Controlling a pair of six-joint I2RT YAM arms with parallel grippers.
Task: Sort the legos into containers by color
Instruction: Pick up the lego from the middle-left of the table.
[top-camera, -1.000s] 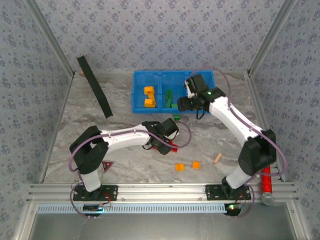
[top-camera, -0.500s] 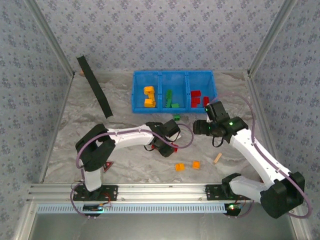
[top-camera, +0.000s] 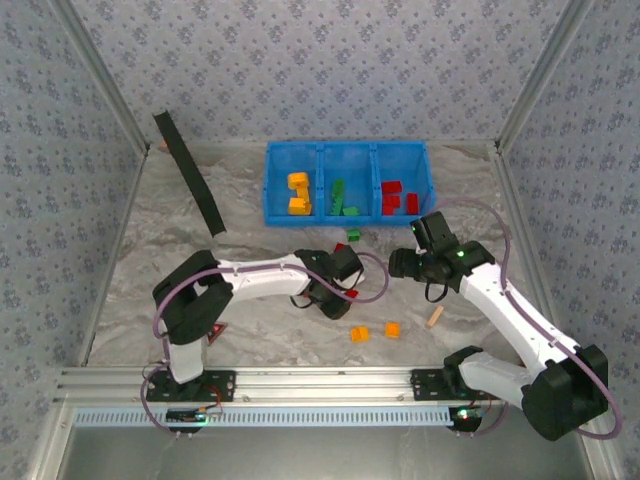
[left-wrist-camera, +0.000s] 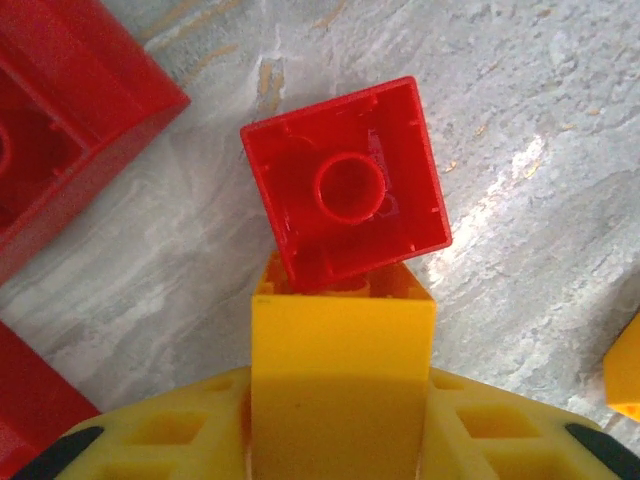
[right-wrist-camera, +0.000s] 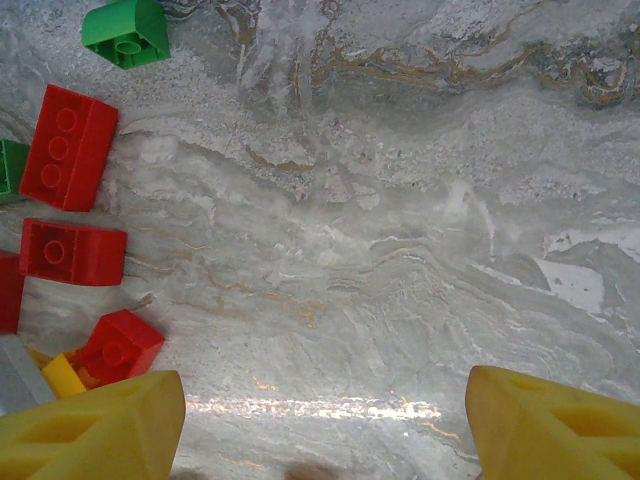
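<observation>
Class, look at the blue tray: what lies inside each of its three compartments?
In the blue tray, the left compartment holds yellow-orange bricks, the middle green bricks, the right red bricks. Bricks overlap, so anything beneath them is hidden.

Lab rig; alu frame (top-camera: 330, 380), papered walls (top-camera: 330, 70)

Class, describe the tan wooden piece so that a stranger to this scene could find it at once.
Start at the blue tray at the far side of the table and come toward the near edge, to two orange bricks lying in the open. Just right of them, beside the right arm, lies the tan wooden piece: a pale, slim, slanted stick, not a bright chunky brick.
</observation>
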